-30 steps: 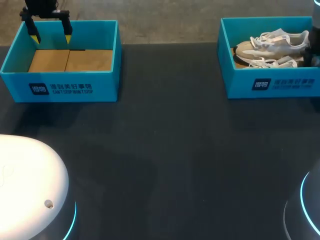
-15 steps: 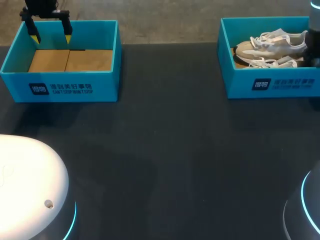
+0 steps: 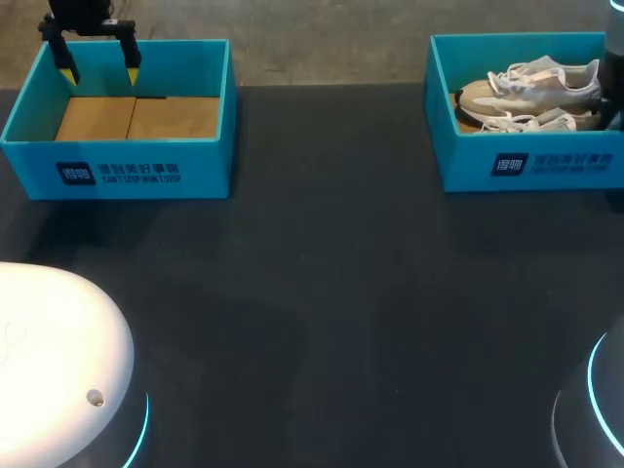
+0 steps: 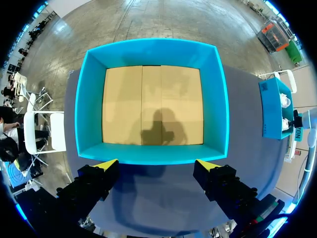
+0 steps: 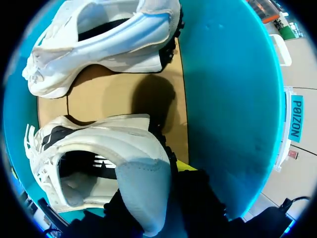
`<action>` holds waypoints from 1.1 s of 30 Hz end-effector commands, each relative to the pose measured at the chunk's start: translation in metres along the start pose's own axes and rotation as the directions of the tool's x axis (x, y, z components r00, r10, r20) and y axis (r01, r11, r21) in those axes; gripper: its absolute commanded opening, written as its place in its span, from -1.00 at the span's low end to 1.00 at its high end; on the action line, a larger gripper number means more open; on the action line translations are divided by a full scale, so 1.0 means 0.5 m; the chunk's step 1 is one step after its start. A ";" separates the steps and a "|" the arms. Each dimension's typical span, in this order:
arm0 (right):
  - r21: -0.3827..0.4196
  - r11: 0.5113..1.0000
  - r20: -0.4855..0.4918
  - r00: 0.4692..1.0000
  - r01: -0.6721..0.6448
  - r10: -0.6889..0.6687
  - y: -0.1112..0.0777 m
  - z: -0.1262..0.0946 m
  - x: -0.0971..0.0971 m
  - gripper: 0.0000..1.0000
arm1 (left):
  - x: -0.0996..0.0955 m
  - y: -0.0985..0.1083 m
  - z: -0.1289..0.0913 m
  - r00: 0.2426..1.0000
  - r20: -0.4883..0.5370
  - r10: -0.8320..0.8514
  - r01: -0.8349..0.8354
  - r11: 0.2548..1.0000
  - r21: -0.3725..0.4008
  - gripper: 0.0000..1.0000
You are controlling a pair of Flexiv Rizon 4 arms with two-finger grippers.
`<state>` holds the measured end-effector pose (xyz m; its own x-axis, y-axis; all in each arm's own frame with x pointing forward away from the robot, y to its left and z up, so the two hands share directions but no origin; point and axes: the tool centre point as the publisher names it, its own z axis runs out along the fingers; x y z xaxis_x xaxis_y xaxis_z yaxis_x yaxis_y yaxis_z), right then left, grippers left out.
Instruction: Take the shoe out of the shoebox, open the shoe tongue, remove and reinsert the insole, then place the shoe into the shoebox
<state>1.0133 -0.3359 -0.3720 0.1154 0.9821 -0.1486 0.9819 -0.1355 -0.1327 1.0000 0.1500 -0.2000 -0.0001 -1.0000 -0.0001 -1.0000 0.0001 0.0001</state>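
The light comes evenly from overhead. The dark table (image 3: 322, 273) soaks it up with hardly any glare, while the white arm base (image 3: 49, 331) shines almost blown out, a blue ring (image 3: 144, 429) glowing at its foot. Under the left gripper (image 4: 157, 164) a soft shadow lies on the empty box's (image 4: 89, 124) cardboard floor. A darker one sits between the shoes (image 5: 99, 158) in the shoebox (image 5: 233, 89).

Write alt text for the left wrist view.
An empty blue box with a cardboard floor lies ahead of the open left hand, its yellow tips by the box's nearest wall. A second blue box sits farther off on the dark table.
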 end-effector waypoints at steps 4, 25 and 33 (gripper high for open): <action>-0.038 0.999 0.001 1.000 -0.021 0.021 -0.018 -0.060 -0.008 -1.00 | 0.000 0.000 0.000 1.000 0.000 0.000 0.000 1.000 0.000 1.00; -0.104 0.991 0.097 0.991 -0.082 0.092 -0.053 -0.269 -0.035 -1.00 | 0.000 0.000 0.000 1.000 0.000 0.000 0.000 1.000 0.000 1.00; -0.134 0.986 0.118 0.986 -0.103 0.119 -0.071 -0.323 -0.061 -1.00 | 0.000 0.000 0.000 1.000 0.000 0.000 0.000 1.000 0.000 1.00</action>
<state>1.0081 -0.3396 -0.2178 0.2122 0.9369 -0.2778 0.9755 -0.2200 0.0031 1.0000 0.1499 -0.2000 -0.0001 -1.0000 0.0000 -1.0000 0.0001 0.0000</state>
